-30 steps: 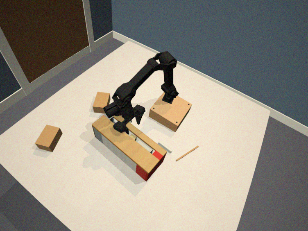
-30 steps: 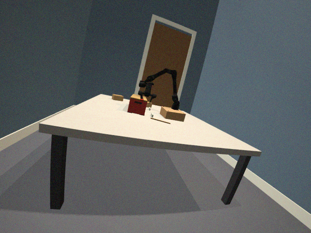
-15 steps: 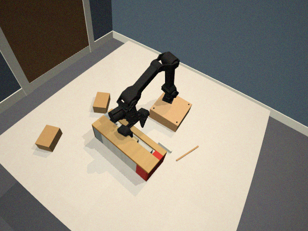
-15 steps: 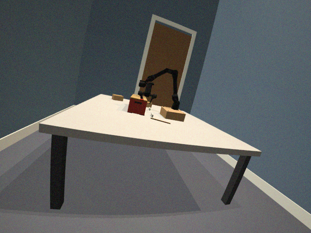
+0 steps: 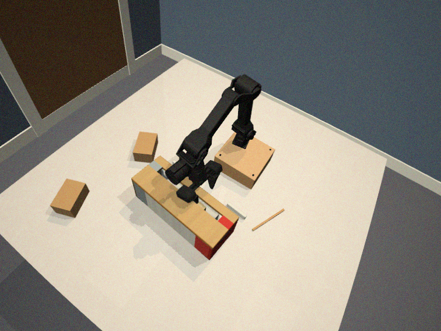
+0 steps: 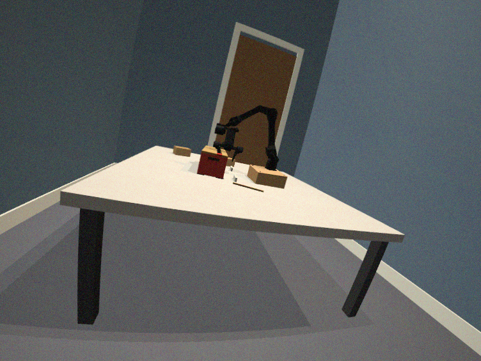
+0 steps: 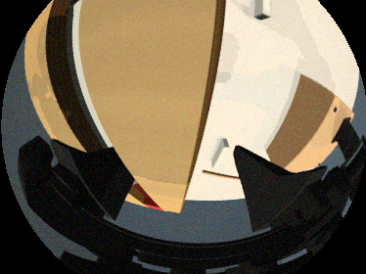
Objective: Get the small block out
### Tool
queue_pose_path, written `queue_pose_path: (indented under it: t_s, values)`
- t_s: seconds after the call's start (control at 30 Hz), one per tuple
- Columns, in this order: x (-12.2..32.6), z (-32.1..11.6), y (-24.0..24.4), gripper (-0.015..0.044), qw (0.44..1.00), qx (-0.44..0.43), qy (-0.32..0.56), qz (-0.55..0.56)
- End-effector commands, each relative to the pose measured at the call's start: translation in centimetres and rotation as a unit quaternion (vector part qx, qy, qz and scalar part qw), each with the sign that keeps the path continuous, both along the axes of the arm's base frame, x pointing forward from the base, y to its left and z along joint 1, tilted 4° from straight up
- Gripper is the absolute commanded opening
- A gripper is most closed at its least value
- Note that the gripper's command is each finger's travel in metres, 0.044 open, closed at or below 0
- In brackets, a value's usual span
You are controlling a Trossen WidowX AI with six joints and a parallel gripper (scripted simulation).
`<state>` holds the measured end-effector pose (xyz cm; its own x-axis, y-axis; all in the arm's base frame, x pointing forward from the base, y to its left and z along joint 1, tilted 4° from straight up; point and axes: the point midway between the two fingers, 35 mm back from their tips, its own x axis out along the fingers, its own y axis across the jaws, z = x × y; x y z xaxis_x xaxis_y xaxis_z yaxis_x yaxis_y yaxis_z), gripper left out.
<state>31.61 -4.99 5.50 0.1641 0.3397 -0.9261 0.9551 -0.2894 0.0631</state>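
Black two-fingered claw [image 5: 200, 183] spread wide and empty, poised over the long tan-topped box [image 5: 183, 208] with grey sides and a red end, one finger [image 5: 187, 194] above the lid, the other [image 5: 213, 172] past its arm-side edge. Small block hidden from every view, whereabouts not determinable. Thin tan wooden stick [image 5: 268, 219] lying on the cream desk [image 5: 294, 264], near the box's red end. Two plain tan cuboids [image 5: 145, 146] [image 5: 68, 197] set apart beyond the opposite end.

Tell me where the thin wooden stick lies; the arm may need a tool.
In the top view the thin wooden stick lies flat on the table, just right of the box's red end, apart from it and from the open gripper.
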Motion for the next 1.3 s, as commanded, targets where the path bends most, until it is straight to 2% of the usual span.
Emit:
queue_pose_path:
  t_s: [0.0, 1.03, 1.13, 1.27]
  values:
    - [0.3, 0.2, 1.1, 0.04, 1.0, 0.002, -0.002, -0.001]
    - [2.6, 0.7, 8.6, 0.04, 1.0, 0.005, -0.003, -0.001]
    - [2.5, 2.1, 8.5, 0.04, 1.0, 0.006, -0.003, 0.0]
    - [2.0, 6.2, 8.3, 0.04, 1.0, 0.008, -0.001, 0.002]
